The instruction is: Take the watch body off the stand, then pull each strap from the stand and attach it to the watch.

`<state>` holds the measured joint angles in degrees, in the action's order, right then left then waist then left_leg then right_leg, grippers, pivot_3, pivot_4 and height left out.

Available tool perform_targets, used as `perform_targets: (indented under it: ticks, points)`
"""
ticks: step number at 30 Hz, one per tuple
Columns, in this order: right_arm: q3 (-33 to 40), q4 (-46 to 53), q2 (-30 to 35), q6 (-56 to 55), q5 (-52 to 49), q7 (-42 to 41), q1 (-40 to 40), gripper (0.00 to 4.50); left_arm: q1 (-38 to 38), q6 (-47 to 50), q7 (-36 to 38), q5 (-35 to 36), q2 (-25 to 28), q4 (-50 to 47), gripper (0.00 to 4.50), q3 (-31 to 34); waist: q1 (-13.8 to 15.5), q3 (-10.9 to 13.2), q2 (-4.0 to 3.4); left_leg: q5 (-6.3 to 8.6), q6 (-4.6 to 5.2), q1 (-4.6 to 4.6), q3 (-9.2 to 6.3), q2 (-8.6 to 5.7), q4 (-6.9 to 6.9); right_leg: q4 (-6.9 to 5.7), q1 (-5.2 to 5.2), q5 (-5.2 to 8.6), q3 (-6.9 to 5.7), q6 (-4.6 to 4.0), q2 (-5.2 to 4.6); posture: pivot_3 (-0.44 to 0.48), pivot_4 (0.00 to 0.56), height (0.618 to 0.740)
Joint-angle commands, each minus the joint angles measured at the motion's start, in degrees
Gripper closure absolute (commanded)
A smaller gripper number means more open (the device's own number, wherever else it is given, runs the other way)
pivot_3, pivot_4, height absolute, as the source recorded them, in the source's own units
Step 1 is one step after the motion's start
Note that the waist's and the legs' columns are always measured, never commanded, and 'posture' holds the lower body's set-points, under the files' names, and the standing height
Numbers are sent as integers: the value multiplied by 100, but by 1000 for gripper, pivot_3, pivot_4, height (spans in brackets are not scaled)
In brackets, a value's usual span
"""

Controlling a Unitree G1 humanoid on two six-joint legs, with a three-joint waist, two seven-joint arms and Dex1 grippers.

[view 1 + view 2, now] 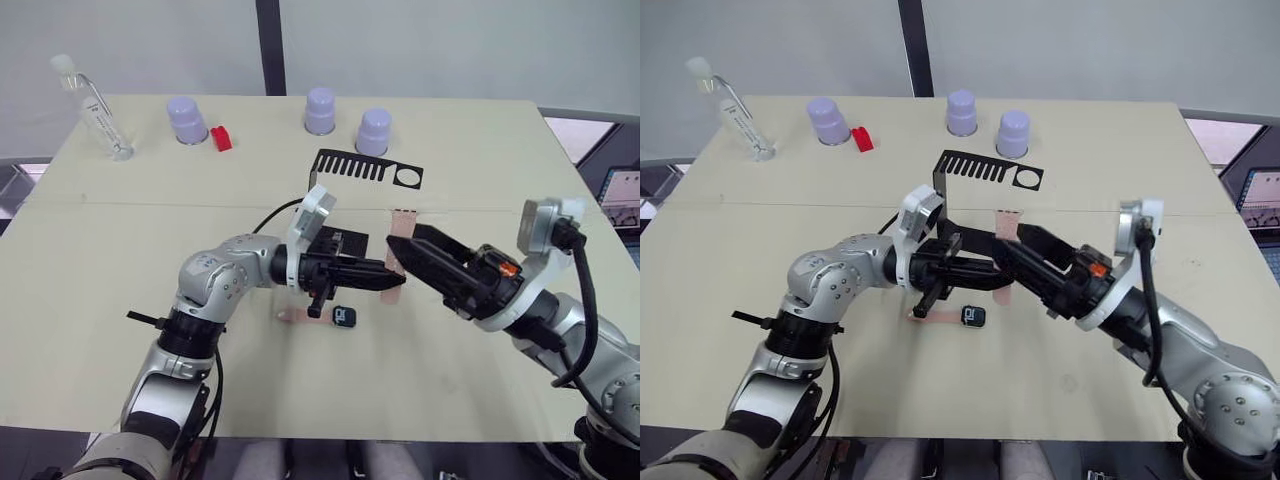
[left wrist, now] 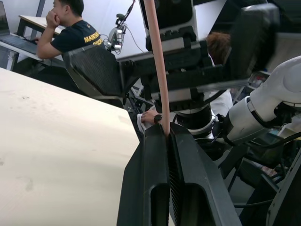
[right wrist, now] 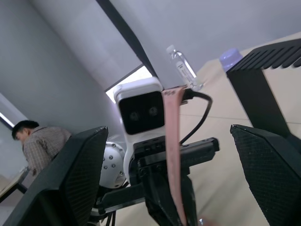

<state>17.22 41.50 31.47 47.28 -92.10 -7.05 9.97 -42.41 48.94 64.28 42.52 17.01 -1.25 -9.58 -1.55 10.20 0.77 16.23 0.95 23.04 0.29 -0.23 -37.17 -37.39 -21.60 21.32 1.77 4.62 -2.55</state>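
Both arms meet over the middle of the pale bench (image 1: 100,300). Left gripper (image 1: 385,278) has its jaws clamped on a thin pink-beige strap (image 1: 398,255) held upright; right gripper (image 1: 420,245) stands with jaws spread wide either side of it, holding nothing. Behind, toward the far edge, rises the thin black metal stand (image 1: 365,167). Nearer the front lies the small dark rounded-square watch body (image 1: 344,317). Best to pinch the strap near its free end and keep it straight.
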Motion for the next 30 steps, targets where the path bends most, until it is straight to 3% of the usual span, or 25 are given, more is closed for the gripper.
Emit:
perform_targets:
  ticks: [1,3,5,16,20,30]
  points:
    - [-3,205,67,-371,-109,11,-33,316,-71,109,36,180,19,-94,4500,140,1,0,1,0,1,1,-1,0,-3,0,0,-1,0,1,0,0,150,740]
    - [-37,187,80,-499,-148,46,-50,927,-94,156,24,190,25,-71,4500,186,2,0,0,-1,2,1,-1,0,-6,6,1,-1,0,2,-1,0,150,740]
    - [-105,213,122,-576,-155,22,-75,1833,-101,169,30,178,43,-65,4500,214,1,0,0,-3,1,-2,-2,0,-5,3,1,-1,0,2,-1,0,150,740]
    - [-471,142,190,-841,-44,27,-59,1833,-91,170,42,155,116,-60,4500,213,4,0,0,-3,0,-1,-5,0,-4,4,0,-1,0,1,-1,0,150,740]
    - [-538,146,216,-925,-48,39,-52,3135,-58,159,31,146,119,-103,4500,204,2,0,0,-3,0,-1,-6,0,-3,4,0,-1,-1,1,-1,0,150,740]
    - [-531,191,348,-1018,-140,52,-110,3135,7,150,-33,155,93,-210,4500,183,4,0,0,-3,0,-1,-6,0,-4,3,0,-1,-1,1,-1,0,150,740]
